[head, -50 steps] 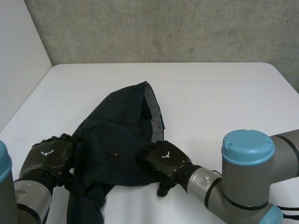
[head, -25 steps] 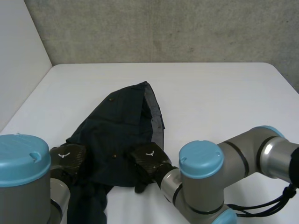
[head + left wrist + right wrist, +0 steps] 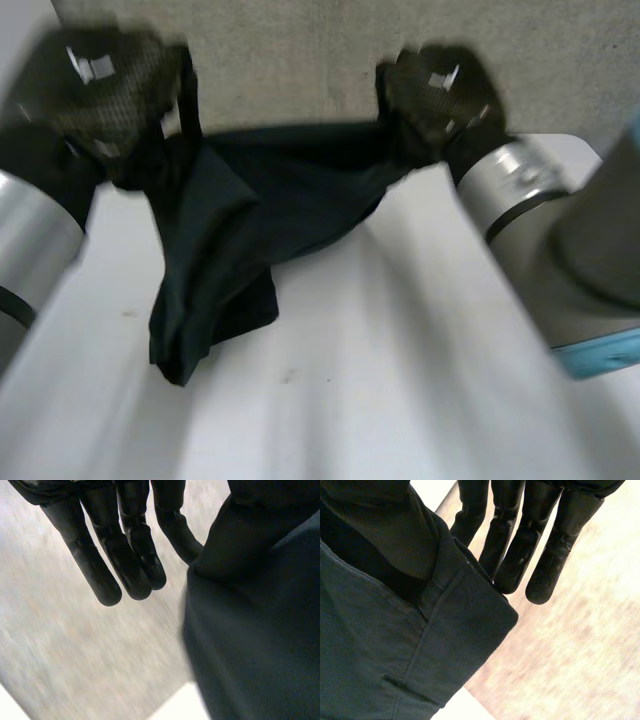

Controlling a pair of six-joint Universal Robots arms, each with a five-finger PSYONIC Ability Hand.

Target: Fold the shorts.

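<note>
1. Head view: left hand (image 3: 105, 85) is up high over the desk (image 3: 420, 380), at the left end of the shorts (image 3: 260, 200).
2. Left wrist view: fingers (image 3: 125, 565) are straight and close together, with dark cloth bunched beside the palm on the thumb side. The pinch itself is hidden by cloth. The shorts hang from this hand, so I judge that it grips that end.
3. Shorts are dark and in the air. The top edge is stretched nearly level from hand to hand, so the long axis runs across the robot, left to right. The bulk sags under the left hand, and one end hangs low toward the desk. Cannot tell whether its tip touches.
4. Right hand (image 3: 435, 95) is at about the same height, at the right end of the top edge. Right wrist view: fingers (image 3: 520, 555) are straight, with a stitched band of cloth lying just beside them and the thumb hidden under cloth. Judged to be holding, as on the left.
5. Judgement: the cloth lies between the two hands and below both, and neither is nearer to it. Most of the cloth hangs toward the left.
6. Judgement: to lay the shorts flat, both hands would need to lower together with the edge kept taut. The hanging left side would meet the desk first and may bunch.
</note>
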